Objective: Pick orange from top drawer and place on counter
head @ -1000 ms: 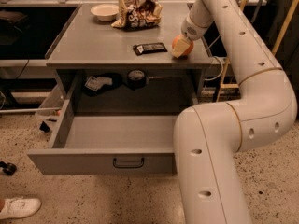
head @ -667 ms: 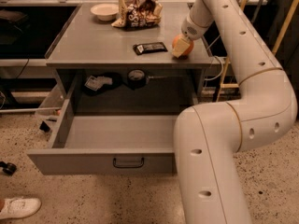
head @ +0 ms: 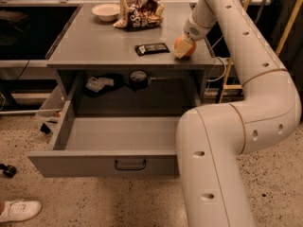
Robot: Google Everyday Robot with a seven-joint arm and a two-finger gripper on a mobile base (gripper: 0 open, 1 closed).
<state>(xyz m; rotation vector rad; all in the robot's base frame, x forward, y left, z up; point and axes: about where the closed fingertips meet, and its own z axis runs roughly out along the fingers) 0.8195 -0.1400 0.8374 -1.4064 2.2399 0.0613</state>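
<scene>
The orange (head: 186, 44) is at the counter's (head: 94, 46) front right corner, at the surface; I cannot tell whether it rests on it. My gripper (head: 182, 48) comes down from the white arm and is opening at the orange, with one pale finger (head: 181, 51) across its front. The top drawer (head: 71, 159) is pulled wide open below, a few dark and white items at its back, with the dark bar handle (head: 129, 164) at the centre of the front panel.
On the counter lie a black flat packet (head: 151, 48), a crumpled chip bag (head: 138, 11) and a white bowl (head: 106, 11). My arm's large white links (head: 213, 145) stand right of the drawer. A white shoe (head: 16, 210) is on the floor at lower left.
</scene>
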